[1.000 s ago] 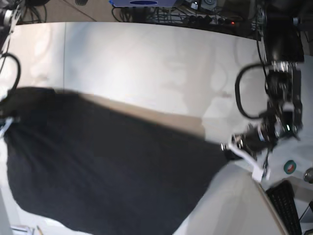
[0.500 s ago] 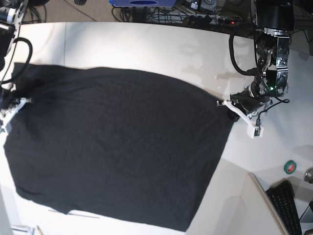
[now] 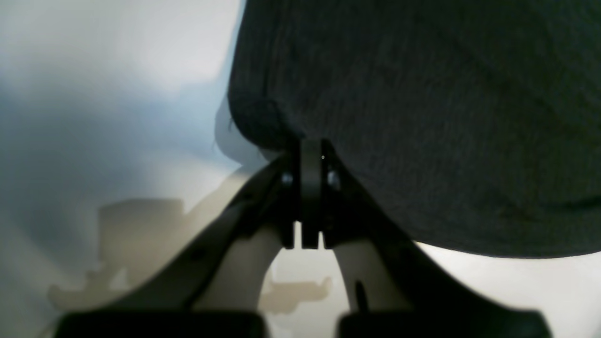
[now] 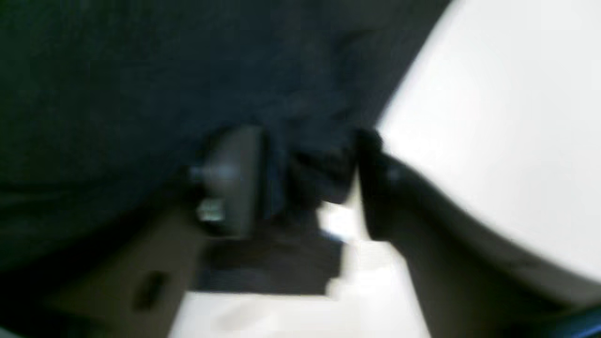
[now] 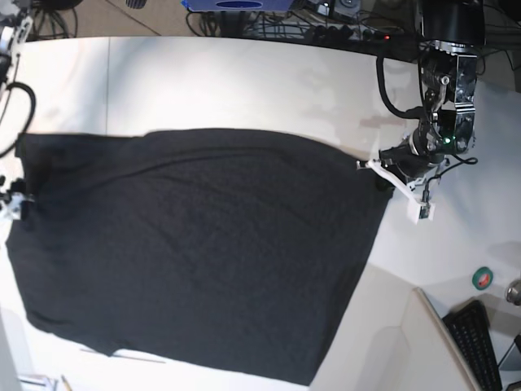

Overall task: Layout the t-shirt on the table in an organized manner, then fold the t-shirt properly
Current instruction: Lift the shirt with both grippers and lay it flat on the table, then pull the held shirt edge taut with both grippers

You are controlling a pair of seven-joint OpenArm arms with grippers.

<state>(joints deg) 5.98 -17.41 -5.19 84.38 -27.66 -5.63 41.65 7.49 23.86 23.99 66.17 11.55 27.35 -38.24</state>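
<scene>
The black t-shirt point(image 5: 195, 252) lies spread wide over the white table point(image 5: 244, 81), plain side up; no print or tag shows. My left gripper point(image 5: 379, 173) is at the shirt's right corner. In the left wrist view its jaws point(image 3: 310, 150) are shut on the shirt's edge point(image 3: 422, 117), just above the table point(image 3: 94, 70). My right gripper point(image 5: 16, 204) is at the shirt's left edge. The right wrist view is blurred; dark cloth point(image 4: 141, 70) lies between the open jaws of my right gripper point(image 4: 305, 173).
A green tape roll point(image 5: 483, 278) and a black keyboard point(image 5: 476, 342) lie at the lower right, beyond a raised white edge point(image 5: 431, 318). Cables and gear point(image 5: 326, 24) line the table's far edge. A thin seam point(image 5: 108, 90) runs down the table at left.
My left gripper has carried the shirt toward the table's far side and stretched it out. It now lies flatter and wider, and the left arm has risen in the view.
</scene>
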